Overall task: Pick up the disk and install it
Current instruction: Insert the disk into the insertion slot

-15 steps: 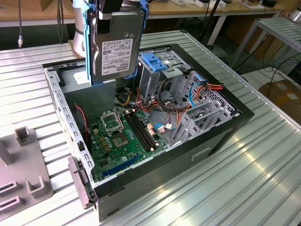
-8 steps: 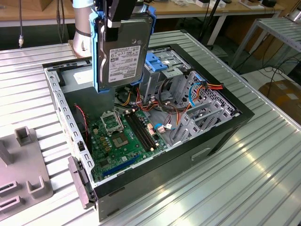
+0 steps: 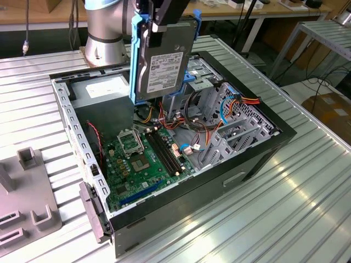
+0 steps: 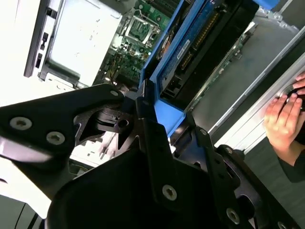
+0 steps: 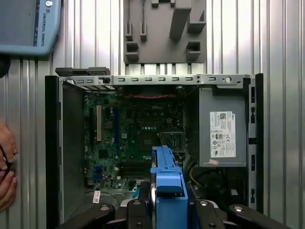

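Fingers (image 3: 163, 16): closed on the disk (image 3: 162, 66), gripping it at its upper edge, one finger on each broad face. In both wrist views the black fingers pinch the blue rail (image 5: 167, 179) (image 4: 164, 71) from either side.

Disk: held on edge, near upright with a slight tilt, label face towards the exterior camera. It hangs over the open computer case (image 3: 249, 164), clear of everything inside it. In the exterior view its lower edge sits at 12 o'clock from the motherboard (image 3: 137, 159), with the silver power supply (image 3: 98, 87) at its 9 o'clock and the metal drive cage (image 3: 230, 137) at about its 4 o'clock.

Case: lies on its side on the ribbed metal worktop (image 3: 274, 219), side panel off, coloured cables bunched between board and cage.

Surroundings: a grey fixture plate (image 3: 27, 203) rests on the worktop at 8 o'clock from the case in the exterior view, apart from it. A person's hands lie well clear of the case's outer wall; I see them in the second wrist view as well (image 4: 281, 119).
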`<state>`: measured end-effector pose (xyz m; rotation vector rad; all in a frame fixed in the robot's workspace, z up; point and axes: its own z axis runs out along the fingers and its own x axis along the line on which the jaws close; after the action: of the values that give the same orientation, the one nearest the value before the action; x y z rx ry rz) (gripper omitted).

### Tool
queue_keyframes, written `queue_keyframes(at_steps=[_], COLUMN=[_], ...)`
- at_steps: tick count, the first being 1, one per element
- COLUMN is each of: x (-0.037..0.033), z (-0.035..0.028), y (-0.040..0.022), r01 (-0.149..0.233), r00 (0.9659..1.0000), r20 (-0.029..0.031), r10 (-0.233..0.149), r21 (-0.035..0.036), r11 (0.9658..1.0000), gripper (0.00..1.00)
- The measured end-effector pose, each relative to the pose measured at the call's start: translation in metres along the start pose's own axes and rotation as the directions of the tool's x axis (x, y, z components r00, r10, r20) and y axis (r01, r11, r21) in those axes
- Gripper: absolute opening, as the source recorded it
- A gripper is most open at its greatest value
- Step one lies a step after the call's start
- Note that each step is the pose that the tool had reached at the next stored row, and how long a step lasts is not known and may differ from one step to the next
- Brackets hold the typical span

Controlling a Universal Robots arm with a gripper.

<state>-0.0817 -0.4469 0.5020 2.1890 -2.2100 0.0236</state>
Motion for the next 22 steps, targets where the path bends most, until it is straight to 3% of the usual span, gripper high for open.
queue_keyframes(at_steps=[3,4,6,11,15,19,22], x=[-0.0002,-0.0003,-0.0003,-0.0003,0.0059,0.0173,0.0304], z=[0.0005,0.0009,0.001,0.001,0.0011,0.0016,0.0022], y=[-0.013,-0.0228,-0.0313,-0.0333,-0.0334,-0.0335,-0.0336], r01=[0.0,0.0,0.0,0.0,0.0,0.0,0.0], r00=[1.0,1.0,1.0,1.0,1.0,1.0,1.0], r20=[-0.0023,-0.0037,-0.004,-0.0041,-0.0042,-0.0042,-0.0042], r10=[0.0,0.0,0.0,0.0,0.0,0.0,0.0], r21=[0.0001,0.0001,0.0001,0.0001,0.0,0.0,0.0], r11=[1.0,1.0,1.0,1.0,1.0,1.0,1.0], gripper=[0.37,0.37,0.37,0.37,0.37,0.37,0.37])
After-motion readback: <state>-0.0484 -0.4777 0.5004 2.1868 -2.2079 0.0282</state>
